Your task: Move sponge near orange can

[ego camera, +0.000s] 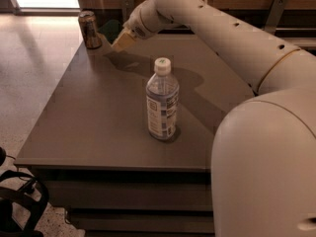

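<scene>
The orange can [90, 29] stands upright at the far left corner of the brown table [98, 112]. My gripper [120, 39] hangs just to the right of the can, a little above the tabletop, its yellowish fingers [123, 40] pointing down to the left. It is opening at the sponge [111, 27], whose dark green top shows between the gripper and the can. The sponge is partly hidden by the fingers and sits very close to the can.
A clear plastic bottle [162, 100] with a white cap stands upright mid-table, nearer the front. My white arm [222, 38] reaches across the table's right side. A wall and rail run behind the table. Pale floor lies to the left.
</scene>
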Robot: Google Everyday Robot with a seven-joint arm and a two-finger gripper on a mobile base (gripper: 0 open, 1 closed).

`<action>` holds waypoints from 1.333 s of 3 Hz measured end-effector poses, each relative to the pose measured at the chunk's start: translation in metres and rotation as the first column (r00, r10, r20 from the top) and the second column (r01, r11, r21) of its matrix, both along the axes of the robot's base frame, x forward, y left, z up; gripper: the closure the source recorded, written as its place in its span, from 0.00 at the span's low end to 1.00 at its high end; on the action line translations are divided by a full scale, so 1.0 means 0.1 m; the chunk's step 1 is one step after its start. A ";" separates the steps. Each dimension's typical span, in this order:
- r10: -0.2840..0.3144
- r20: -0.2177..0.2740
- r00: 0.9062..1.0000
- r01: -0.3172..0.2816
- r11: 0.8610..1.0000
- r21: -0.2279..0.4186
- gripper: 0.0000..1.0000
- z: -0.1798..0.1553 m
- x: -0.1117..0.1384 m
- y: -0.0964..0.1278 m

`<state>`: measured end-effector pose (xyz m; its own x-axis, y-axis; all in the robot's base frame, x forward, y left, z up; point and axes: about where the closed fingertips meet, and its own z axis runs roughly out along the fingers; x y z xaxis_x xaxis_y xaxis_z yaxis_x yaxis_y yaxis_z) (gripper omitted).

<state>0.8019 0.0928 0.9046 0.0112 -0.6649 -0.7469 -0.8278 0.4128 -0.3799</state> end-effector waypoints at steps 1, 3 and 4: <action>0.003 -0.003 1.000 -0.003 1.000 -0.001 0.37 -0.02 0.00 0.02; 0.009 -0.009 1.000 -0.009 1.000 -0.002 0.00 -0.07 -0.01 0.07; 0.009 -0.009 1.000 -0.009 1.000 -0.002 0.00 -0.07 -0.01 0.07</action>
